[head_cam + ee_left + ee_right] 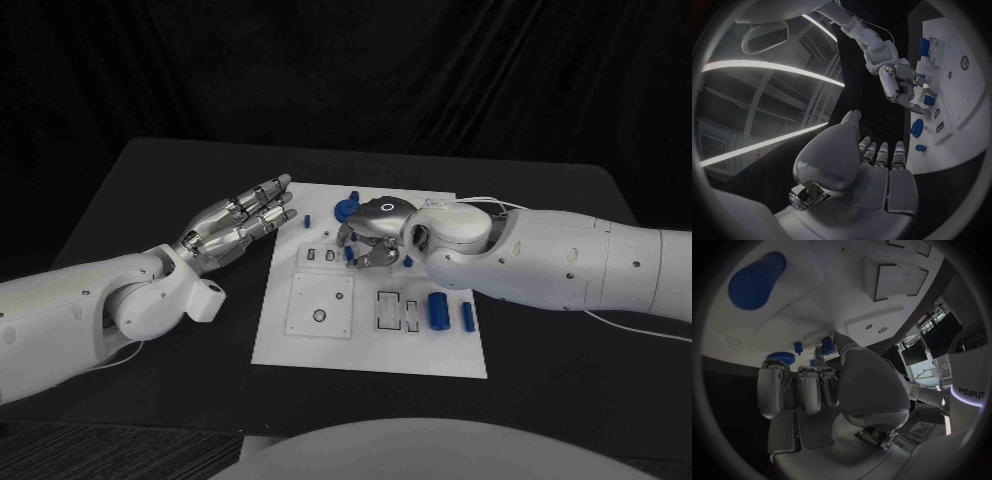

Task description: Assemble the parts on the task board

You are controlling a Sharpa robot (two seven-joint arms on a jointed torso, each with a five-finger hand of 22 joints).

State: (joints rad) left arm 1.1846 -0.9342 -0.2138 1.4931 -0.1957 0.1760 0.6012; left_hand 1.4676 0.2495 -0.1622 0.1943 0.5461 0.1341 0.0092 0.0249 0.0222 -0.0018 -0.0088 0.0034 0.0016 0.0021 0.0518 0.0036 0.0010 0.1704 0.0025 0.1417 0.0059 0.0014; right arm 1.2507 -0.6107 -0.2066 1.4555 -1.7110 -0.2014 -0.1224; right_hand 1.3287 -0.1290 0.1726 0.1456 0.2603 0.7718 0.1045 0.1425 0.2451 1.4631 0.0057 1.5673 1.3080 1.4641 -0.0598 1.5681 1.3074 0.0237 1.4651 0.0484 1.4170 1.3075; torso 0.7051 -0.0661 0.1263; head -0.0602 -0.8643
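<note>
The white board (296, 345) lies flat in the middle of the black surface (173, 170). The left robot hand (238, 228) hovers just beside the board's left edge, over the bare surface, with its fingers (271, 196) stretched out straight and close together, holding nothing; the left wrist view shows the same flat, extended fingers (882, 152).

The right robot hand (369, 235) is over the upper middle of the board, its fingers curled downward toward the small blue parts there (whether it actually has hold of one cannot be told, since the fingers hide what lies under them). A round blue gear-like part (346, 210) sits on the board just beside this hand, toward the far edge; it also appears near the fingertips in the right wrist view (781, 358).

Nearer the robot, two blue cylinders (438, 310) lie side by side on the board's right portion, next to a pair of rectangular slots (392, 310). A raised square plate with a ring on it (320, 305) occupies the left portion.
</note>
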